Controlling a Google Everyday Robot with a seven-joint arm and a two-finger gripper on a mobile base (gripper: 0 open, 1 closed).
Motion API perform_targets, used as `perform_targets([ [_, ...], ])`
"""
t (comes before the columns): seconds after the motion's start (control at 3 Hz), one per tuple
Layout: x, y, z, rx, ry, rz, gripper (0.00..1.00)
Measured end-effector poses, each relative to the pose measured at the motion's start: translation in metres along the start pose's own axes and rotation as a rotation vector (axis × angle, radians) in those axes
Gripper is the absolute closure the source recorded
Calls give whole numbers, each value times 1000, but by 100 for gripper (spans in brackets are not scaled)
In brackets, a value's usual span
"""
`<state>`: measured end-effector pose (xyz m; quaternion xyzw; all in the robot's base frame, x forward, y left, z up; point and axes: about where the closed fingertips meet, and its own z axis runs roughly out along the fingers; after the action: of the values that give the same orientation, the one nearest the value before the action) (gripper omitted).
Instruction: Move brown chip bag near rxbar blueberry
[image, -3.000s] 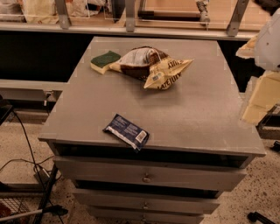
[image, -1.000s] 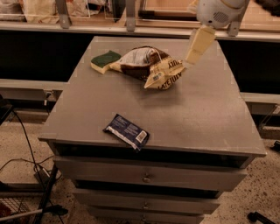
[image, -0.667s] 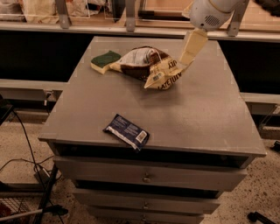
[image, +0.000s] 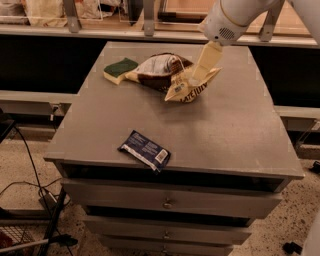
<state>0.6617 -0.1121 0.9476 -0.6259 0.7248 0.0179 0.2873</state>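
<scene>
Right of upper centre, the gripper (image: 195, 80) is seen at the right end of the chip bag (image: 159, 71) — its grip cannot be told — well apart from the blue bar (image: 145, 150).

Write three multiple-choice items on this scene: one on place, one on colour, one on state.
1. Where on the table does the rxbar blueberry lie? A. back right corner B. near the front edge C. at the right edge
2. What colour is the sponge on top? A. green B. red C. white
3. How is the brown chip bag? A. lifted clear B. lying on the table C. hanging over the edge
1 B: it sits by the front edge. 2 A: green over yellow. 3 B: it rests on the top, with the gripper at its right end.
</scene>
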Motion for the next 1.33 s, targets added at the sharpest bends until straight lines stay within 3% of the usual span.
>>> perform_targets([
  [0.33,-3,2,14,-20,-5,9,13],
  [1.33,3,7,27,-44,26,21,83],
])
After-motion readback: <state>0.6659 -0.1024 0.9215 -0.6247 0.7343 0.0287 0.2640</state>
